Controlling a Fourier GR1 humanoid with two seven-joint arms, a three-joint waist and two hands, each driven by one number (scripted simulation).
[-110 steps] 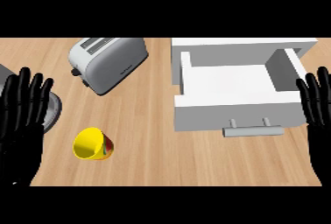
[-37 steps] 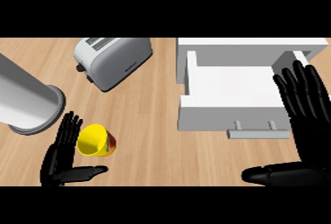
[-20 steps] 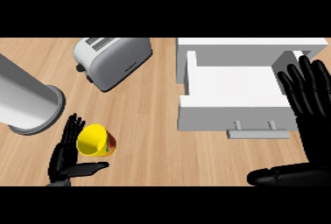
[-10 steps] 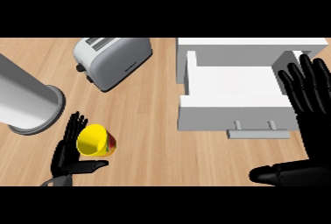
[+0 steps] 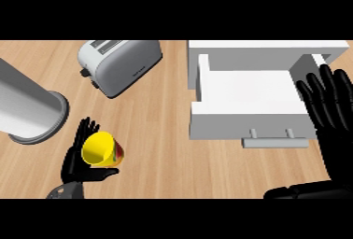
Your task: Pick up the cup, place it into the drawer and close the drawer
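Cup (image 5: 102,150): small, yellow, standing upright on the counter (image 5: 165,140), mouth turned up, a patch of red and green showing on its right flank. Looks rigid and light, probably smooth-walled, so it may slide or tip if nudged from one side only. Best hold, by this view: across the body, thumb on the near wall and fingers round the far wall, or a pinch on the rim.

Left robot hand (image 5: 77,163) sits right against the cup's left side, fingers straight and reaching up past the rim, thumb lying just below the cup. It cups the thing without curling round it; no closed hold yet.

Up and left of that hand, a grey cylinder (image 5: 27,109). Further up, a toaster (image 5: 118,63).

Well to the right of the cup, the white drawer (image 5: 207,119) stands pulled open, handle (image 5: 276,142) facing the robot. Right robot hand (image 5: 331,107) rests at its right edge, fingers spread and up.
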